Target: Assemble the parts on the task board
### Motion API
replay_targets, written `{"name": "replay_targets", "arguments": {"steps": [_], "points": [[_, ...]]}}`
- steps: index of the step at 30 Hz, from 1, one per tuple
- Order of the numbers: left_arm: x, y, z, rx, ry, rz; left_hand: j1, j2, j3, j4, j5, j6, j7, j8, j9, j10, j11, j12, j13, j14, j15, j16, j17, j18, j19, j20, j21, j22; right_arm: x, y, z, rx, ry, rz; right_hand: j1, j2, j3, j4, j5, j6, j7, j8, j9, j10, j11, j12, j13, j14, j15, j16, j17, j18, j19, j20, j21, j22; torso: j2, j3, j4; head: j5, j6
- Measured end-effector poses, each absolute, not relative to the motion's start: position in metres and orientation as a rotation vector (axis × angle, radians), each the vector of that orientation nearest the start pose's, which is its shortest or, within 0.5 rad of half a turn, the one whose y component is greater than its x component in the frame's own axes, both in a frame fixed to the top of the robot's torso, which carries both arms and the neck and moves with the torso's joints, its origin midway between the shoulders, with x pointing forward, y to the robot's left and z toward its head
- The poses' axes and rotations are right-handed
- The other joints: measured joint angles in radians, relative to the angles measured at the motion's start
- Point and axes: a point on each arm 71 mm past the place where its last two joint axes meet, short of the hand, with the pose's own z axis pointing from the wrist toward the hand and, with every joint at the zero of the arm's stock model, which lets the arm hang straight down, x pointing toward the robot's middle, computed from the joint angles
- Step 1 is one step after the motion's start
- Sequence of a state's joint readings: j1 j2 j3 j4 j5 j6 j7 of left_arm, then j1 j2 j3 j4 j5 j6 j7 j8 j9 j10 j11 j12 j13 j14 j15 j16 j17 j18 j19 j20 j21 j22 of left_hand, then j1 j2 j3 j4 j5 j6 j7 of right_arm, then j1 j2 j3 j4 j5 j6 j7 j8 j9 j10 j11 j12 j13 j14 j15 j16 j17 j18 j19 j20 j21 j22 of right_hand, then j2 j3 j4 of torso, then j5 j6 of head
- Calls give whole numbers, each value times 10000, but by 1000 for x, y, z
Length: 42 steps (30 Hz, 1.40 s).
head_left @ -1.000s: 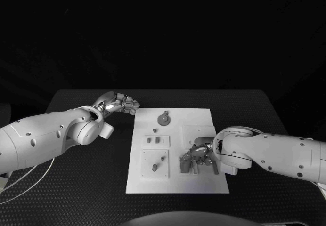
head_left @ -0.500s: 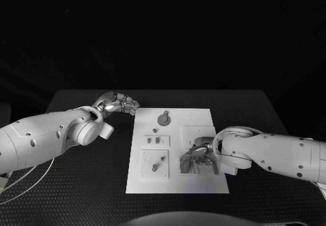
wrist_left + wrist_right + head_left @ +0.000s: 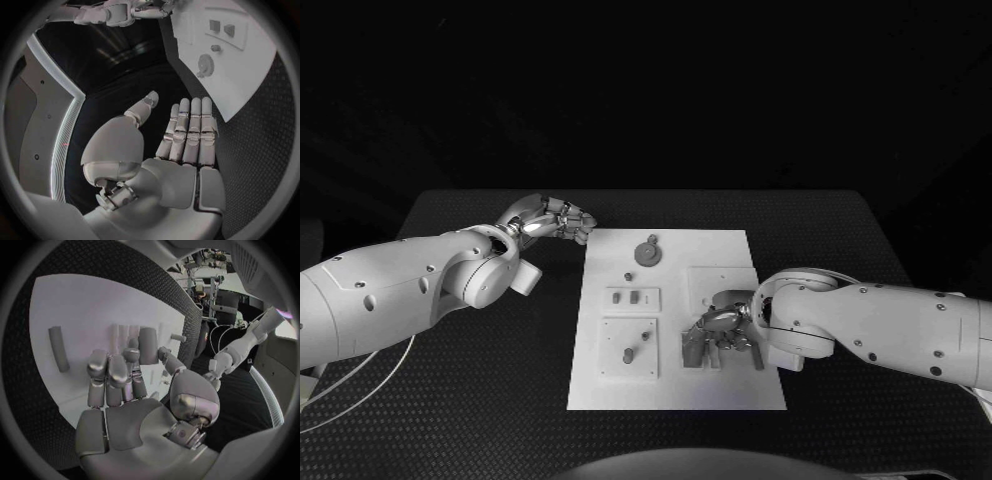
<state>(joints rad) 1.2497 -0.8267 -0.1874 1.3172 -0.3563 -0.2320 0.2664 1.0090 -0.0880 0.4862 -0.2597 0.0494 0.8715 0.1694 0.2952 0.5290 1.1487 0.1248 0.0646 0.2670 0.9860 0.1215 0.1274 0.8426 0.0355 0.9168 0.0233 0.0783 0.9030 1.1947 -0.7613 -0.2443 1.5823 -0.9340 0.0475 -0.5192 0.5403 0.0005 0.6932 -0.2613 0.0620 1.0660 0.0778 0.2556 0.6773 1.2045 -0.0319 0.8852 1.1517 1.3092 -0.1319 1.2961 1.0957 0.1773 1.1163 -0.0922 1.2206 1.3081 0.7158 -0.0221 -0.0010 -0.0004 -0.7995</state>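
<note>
Right robot hand [image 3: 718, 325] sits fingers-down over loose parts [image 3: 704, 347] on the task board [image 3: 678, 395], grip unclear to me; left robot hand [image 3: 560, 220] idles flat, empty; next I need a confirmed pinch.

The task board [image 3: 733, 390] lies in the middle of the tabletop [image 3: 473, 400]. The left hand [image 3: 557, 220] sits off the board's far left corner, apart from it. The right hand [image 3: 718, 325] is over the board's right half, above parts [image 3: 704, 350] lying there.
</note>
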Motion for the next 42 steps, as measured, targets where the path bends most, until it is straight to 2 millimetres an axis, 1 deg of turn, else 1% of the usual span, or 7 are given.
{"name": "replay_targets", "arguments": {"steps": [3,7,14,21,28,37,42], "points": [[510,260,-221,-7899,16971,-11828,0,0,0,0,0,0,0,0,0,0,0,0,-1,0,0,0,0,-1,0,0,0,0,419,-168,-292,1861,25308,4921,-136,136,54,-192,32,2,-3,-1,16,0,0,0,0,0,0,0,21,0,-15,16,33,-1,0,-1,3,-5,0],[511,260,-221,-7908,16981,-11815,0,0,0,0,0,0,0,0,0,0,0,0,-9,0,0,0,0,-1,0,0,0,0,419,-169,-292,1851,25296,4986,-186,185,54,-194,40,74,-53,-51,29,0,0,0,-1,0,0,0,25,0,-16,16,34,-1,0,-1,4,-5,5],[511,260,-221,-7918,16999,-11805,0,0,0,0,0,0,0,0,1,0,0,0,-9,0,0,0,0,-2,0,0,0,0,417,-170,-292,1822,25257,5105,-197,197,114,-282,40,104,-26,-141,31,0,0,0,-1,-1,0,0,31,0,-25,26,33,-2,0,-1,4,-6,8],[510,260,-221,-7930,17024,-11796,0,0,0,0,0,0,0,0,1,-37,37,0,-19,0,0,0,0,-4,0,0,0,0,416,-172,-292,1842,25200,5206,-197,197,108,-299,39,103,-27,-96,31,0,0,0,-1,-31,3,30,35,0,-35,36,33,-3,0,-1,4,1,6],[510,260,-221,-7937,17057,-11798,0,0,0,0,0,0,0,0,-7,-37,37,0,-19,0,0,0,0,-5,0,0,0,0,414,-173,-290,1859,25150,5349,-119,273,105,-302,38,102,-27,-121,26,6,-7,1,-2,-15,-25,30,54,0,-51,52,33,-3,1,-2,3,2,3],[510,261,-222,-7947,17098,-11797,0,0,0,0,0,0,0,0,-7,-37,37,0,-27,0,0,0,0,-9,0,0,0,1,414,-172,-286,1802,25087,5439,-118,273,93,-315,37,101,-28,-98,33,36,-38,1,-3,-4,-33,30,74,0,-53,53,33,-4,1,-2,0,8,3],[510,261,-222,-7956,17134,-11797,0,0,0,0,0,0,0,0,-7,-37,37,0,-27,0,0,0,-8,-52,0,0,0,0,414,-171,-283,1761,25047,5565,-117,273,92,-315,35,101,-29,-98,30,36,-38,1,-3,-2,-30,30,74,0,-53,54,33,-5,1,-2,0,7,3]]}}
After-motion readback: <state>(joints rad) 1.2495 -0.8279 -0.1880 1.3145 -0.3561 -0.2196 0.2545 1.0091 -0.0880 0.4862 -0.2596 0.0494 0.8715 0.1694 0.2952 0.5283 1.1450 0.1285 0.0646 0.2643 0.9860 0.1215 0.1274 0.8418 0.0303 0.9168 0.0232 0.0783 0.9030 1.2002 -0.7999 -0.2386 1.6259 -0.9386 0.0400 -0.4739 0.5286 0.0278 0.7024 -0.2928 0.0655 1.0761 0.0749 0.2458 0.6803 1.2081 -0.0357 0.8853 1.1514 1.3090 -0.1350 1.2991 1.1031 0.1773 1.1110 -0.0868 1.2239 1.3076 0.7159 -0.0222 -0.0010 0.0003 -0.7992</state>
